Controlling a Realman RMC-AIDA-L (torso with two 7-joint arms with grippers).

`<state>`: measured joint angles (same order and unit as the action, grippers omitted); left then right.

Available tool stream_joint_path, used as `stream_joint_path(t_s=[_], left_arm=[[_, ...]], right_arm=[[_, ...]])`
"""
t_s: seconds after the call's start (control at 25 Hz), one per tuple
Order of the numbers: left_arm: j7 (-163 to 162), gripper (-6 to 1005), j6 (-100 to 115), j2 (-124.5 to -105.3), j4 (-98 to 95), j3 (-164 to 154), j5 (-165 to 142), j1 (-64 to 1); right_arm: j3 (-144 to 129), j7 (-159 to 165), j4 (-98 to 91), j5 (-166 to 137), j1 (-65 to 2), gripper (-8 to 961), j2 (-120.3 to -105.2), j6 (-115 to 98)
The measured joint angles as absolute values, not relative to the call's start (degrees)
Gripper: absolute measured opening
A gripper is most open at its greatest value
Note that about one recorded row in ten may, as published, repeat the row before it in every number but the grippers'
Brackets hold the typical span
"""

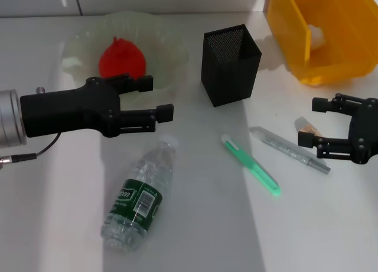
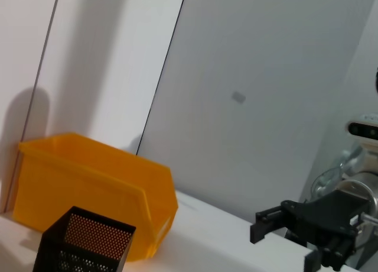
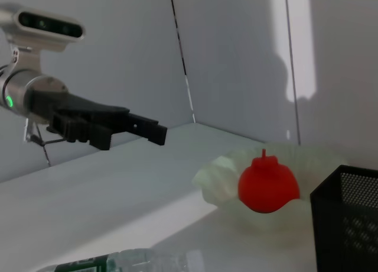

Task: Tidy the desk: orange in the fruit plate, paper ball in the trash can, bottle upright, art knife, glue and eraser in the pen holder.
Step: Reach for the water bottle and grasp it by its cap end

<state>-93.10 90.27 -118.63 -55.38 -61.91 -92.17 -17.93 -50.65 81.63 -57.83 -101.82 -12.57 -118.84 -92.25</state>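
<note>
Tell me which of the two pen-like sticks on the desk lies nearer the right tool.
The clear grey stick: its end nearly reaches the right tool. The bright green stick lies farther off, toward the bottle.

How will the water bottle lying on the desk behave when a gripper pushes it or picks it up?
The bottle lies on its side on the smooth white desk, so a sideways push will probably roll it. Its clear thin walls look soft, so a firm squeeze may dent them. It appears empty, so it is likely rather light for its size.
</note>
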Motion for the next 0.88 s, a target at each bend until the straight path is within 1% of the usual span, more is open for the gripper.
stream_joint_path(t_s=[0.04, 0.12, 0.24, 0.28, 0.4, 0.44, 0.48, 0.56, 0.6, 0.64, 0.88], left_arm=[[-102.17, 875, 86.79, -118.58, -64.95, -66.17, -94.8, -16.06], [-104.3, 875, 85.9, -118.58, -67.12, -67.27, -96.04, -15.77], [-119.76, 875, 79.82, -118.66, -80.94, -74.93, -107.62, -14.21], [-119.76, 874, 79.82, -118.66, -80.94, -74.93, -107.62, -14.21], [-133.09, 874, 76.43, -118.64, -88.82, -82.72, -119.34, -14.49], [-142.53, 874, 74.87, -118.68, -91.99, -88.04, -127.88, -15.77], [-142.53, 874, 74.87, -118.68, -91.99, -88.04, -127.88, -15.77], [-155.01, 874, 74.07, -118.71, -93.34, -94.16, -137.44, -19.08], [-155.01, 874, 74.07, -118.71, -93.34, -94.16, -137.44, -19.08], [-160.88, 874, 74.57, -118.77, -92.69, -97.63, -142.05, -21.71], [-164.33, 874, 74.27, -119.05, -89.94, -99.89, -143.83, -24.63]], right_arm=[[-50.63, 79.73, -55.29, -102.1, -12.83, 817, -118.57, -92.53], [-50.63, 79.22, -54.57, -102.43, -12.88, 818, -118.48, -92.58], [-50.6, 78.02, -54.43, -105.02, -12.58, 818, -118.37, -93.56], [-50.6, 78.02, -54.43, -105.02, -12.58, 818, -118.37, -93.56], [-50.55, 77.3, -54.2, -106.39, -12.51, 818, -118.04, -94.4], [-50.52, 77.22, -54.13, -107.13, -12.52, 818, -117.75, -95.27], [-50.52, 77.22, -54.13, -107.13, -12.52, 818, -117.75, -95.27], [-50.31, 77.21, -54.22, -108.61, -12.58, 818, -117.53, -96.24], [-50.31, 77.21, -54.22, -108.61, -12.58, 818, -117.53, -96.24], [-49.81, 77.21, -54.26, -109.33, -12.59, 818, -117.43, -96.33], [-48.54, 77.21, -54.03, -109.59, -12.38, 818, -117.41, -96.36]])
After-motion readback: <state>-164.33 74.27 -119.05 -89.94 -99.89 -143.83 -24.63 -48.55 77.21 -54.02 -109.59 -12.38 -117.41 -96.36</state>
